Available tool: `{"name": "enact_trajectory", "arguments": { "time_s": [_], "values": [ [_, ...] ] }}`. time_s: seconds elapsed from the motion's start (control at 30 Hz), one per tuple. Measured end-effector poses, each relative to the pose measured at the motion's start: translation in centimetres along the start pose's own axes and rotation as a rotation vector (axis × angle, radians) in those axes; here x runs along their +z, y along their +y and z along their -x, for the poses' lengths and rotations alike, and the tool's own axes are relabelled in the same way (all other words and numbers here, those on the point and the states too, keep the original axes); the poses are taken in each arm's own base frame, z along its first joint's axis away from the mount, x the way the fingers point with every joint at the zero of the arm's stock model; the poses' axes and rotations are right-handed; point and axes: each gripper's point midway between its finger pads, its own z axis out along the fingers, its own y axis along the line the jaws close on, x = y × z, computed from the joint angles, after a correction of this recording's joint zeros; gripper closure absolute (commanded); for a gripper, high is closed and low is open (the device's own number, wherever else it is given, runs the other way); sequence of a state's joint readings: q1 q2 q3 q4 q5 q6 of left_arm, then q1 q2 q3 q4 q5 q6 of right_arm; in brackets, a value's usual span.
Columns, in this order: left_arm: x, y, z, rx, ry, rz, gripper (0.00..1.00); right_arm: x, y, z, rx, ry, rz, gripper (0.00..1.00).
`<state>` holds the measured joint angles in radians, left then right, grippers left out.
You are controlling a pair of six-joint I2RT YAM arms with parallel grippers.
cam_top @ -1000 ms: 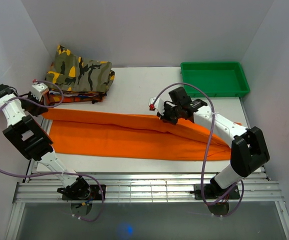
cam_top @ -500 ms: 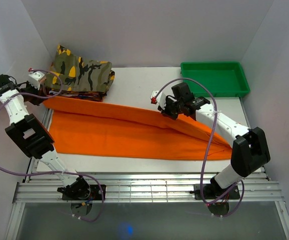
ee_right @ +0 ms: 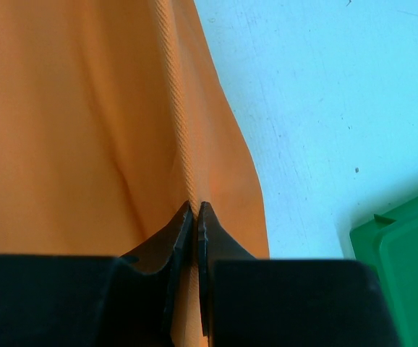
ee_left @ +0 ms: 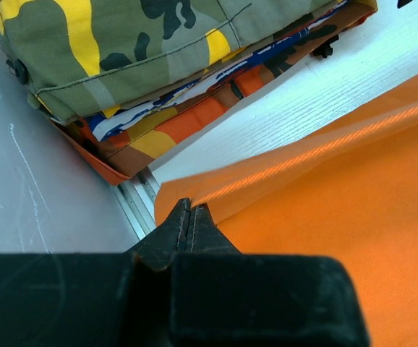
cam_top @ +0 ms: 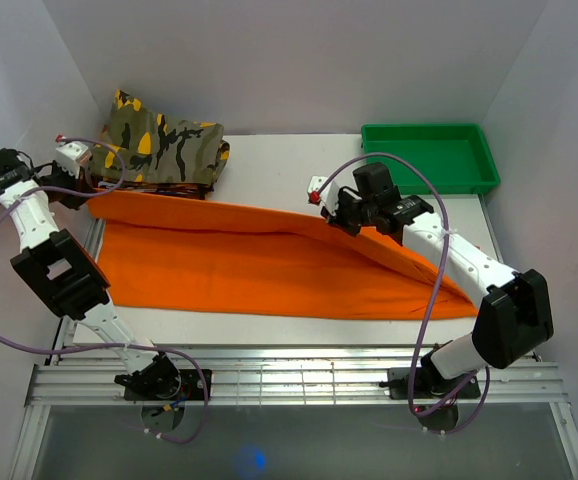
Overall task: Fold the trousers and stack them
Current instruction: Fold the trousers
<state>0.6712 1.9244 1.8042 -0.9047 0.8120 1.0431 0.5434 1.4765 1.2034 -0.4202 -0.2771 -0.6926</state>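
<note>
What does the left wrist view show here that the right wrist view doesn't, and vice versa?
Left wrist only: the folded camouflage garment and the left gripper shut on the edge of the trousers. Right wrist only: a corner of the green tray and the right gripper pinching a ridge of the fabric. Both: the orange trousers on the white table.

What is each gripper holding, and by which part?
Both hold the orange trousers: the left gripper pinches the far-left corner, the right gripper the far edge, right of middle.
</note>
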Motion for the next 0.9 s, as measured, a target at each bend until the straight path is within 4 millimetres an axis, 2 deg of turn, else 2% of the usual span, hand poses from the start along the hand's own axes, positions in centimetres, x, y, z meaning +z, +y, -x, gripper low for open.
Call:
{"name": "enact_trajectory", "arguments": {
  "time_s": [0.27,0.53,0.73,0.9],
  "values": [
    [0.0,0.0,0.5,-0.023,-0.02,0.007,1.0,-0.6,0.4,0.0,-0.009,-0.014,0.001,0.92],
    [-0.7,0.6,2.6,-0.034,-0.067,0.022,1.0,-0.9,0.3,0.3,-0.015,-0.032,-0.004,0.92],
    [-0.8,0.2,2.4,-0.028,-0.064,0.021,1.0,-1.5,0.7,0.5,-0.026,-0.05,0.002,0.92],
    [-1.3,-0.9,1.5,-0.029,-0.053,0.019,1.0,-1.4,2.0,-0.9,-0.016,-0.035,0.036,0.92]
  ]
}}
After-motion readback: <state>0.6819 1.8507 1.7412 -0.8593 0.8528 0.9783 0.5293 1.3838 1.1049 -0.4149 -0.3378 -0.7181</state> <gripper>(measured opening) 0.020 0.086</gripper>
